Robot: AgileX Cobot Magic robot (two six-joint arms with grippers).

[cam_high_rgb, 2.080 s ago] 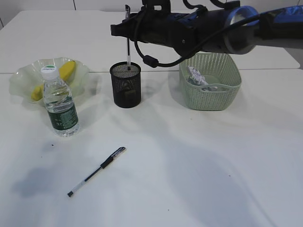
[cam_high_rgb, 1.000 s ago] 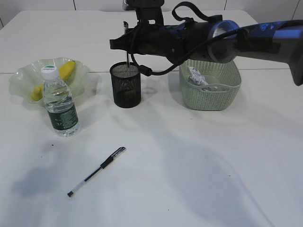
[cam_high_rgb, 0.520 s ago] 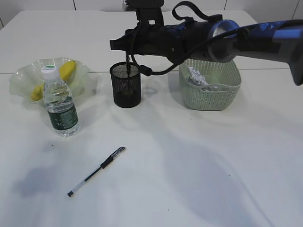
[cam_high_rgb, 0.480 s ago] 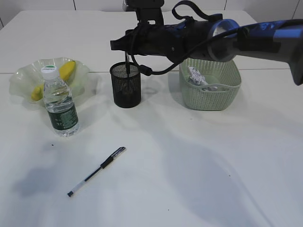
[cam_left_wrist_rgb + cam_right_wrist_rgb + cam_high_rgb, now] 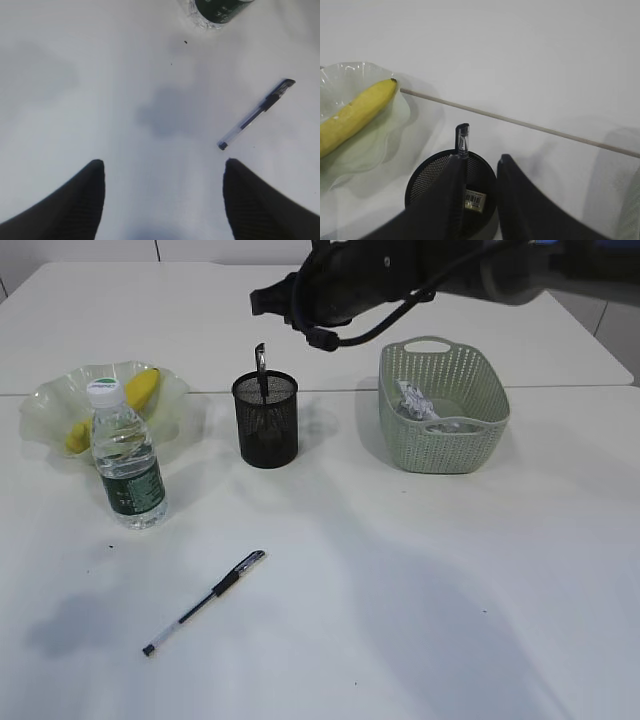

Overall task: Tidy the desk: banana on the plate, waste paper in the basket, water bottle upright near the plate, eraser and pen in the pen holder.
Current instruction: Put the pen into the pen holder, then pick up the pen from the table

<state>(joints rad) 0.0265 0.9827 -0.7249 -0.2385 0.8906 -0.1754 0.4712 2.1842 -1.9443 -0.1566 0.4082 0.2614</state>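
One pen (image 5: 261, 368) leans inside the black mesh pen holder (image 5: 266, 425), its cap above the rim. My right gripper (image 5: 262, 302) hangs above it, open, nothing between its fingers (image 5: 479, 159). The pen (image 5: 463, 141) shows just behind the left finger, and the eraser (image 5: 474, 198) lies on the holder's (image 5: 422, 180) floor. A second pen (image 5: 205, 601) lies on the table; my left gripper (image 5: 164, 172) hovers open near it (image 5: 256, 114). The banana (image 5: 141, 387) rests on the plate (image 5: 40, 405). The water bottle (image 5: 126, 457) stands upright beside it. Waste paper (image 5: 412, 400) sits in the basket (image 5: 443, 445).
The white table has a seam (image 5: 530, 125) running behind the pen holder. The basket stands right of the holder, plate and bottle to its left. The bottle's base (image 5: 220, 9) shows at the top of the left wrist view.
My right gripper lowered the pen into the holder, let it go and rose up to the right. The pen now leans in the holder. The left gripper has not moved.
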